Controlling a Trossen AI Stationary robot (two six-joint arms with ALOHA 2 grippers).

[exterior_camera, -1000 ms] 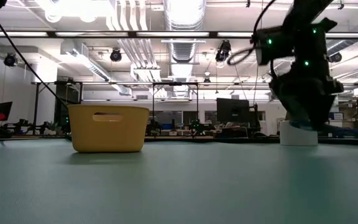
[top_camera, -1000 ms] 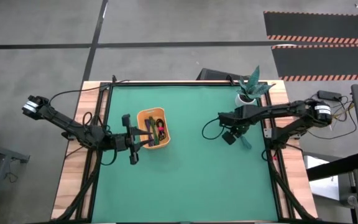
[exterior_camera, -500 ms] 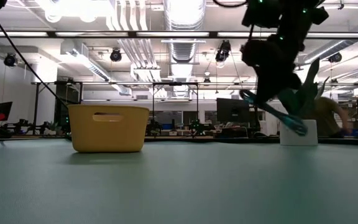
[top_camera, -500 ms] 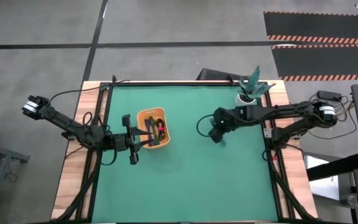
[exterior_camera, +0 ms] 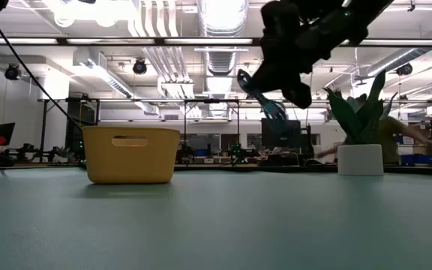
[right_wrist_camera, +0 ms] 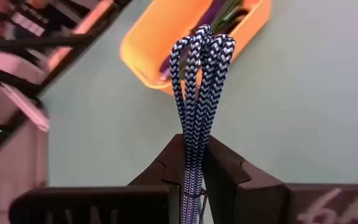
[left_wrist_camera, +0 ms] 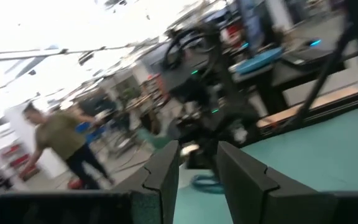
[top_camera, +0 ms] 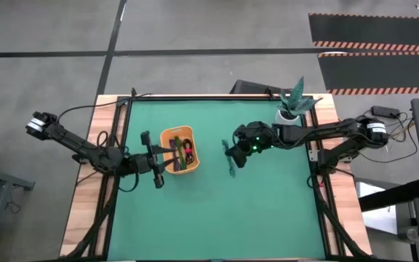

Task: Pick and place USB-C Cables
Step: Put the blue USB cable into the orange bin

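The orange tray [top_camera: 180, 149] [exterior_camera: 131, 154] stands left of the table's middle and holds several small cable bundles [top_camera: 183, 151]. A blue-and-white braided USB-C cable bundle [right_wrist_camera: 197, 87] [top_camera: 230, 161] [exterior_camera: 262, 95] is in my right gripper [right_wrist_camera: 194, 146] [top_camera: 238, 149], which is shut on it and hangs in the air right of the tray. My left gripper [left_wrist_camera: 197, 158] [top_camera: 155, 164] is open and waits at the tray's left side. In its wrist view it faces the right arm. My right gripper pinches the braided cable bundle between its two fingers at a stretch [right_wrist_camera: 194, 134] back from its looped end. The folded loops [right_wrist_camera: 202, 38] stick out past the fingertips, along the fingers. The bundle is lifted clear of the table and slants down below the gripper [exterior_camera: 272, 105].
A potted plant in a white pot [top_camera: 289, 109] [exterior_camera: 360, 157] stands at the table's far right corner. Green mat [top_camera: 217, 218] lies open between tray and right arm and toward the near edge. A person [left_wrist_camera: 61, 143] stands in the room beyond.
My right gripper has swung from near the plant toward the table's left, toward the tray, and has risen. The cable bundle stayed in its hold and travelled with it. The left arm kept still.
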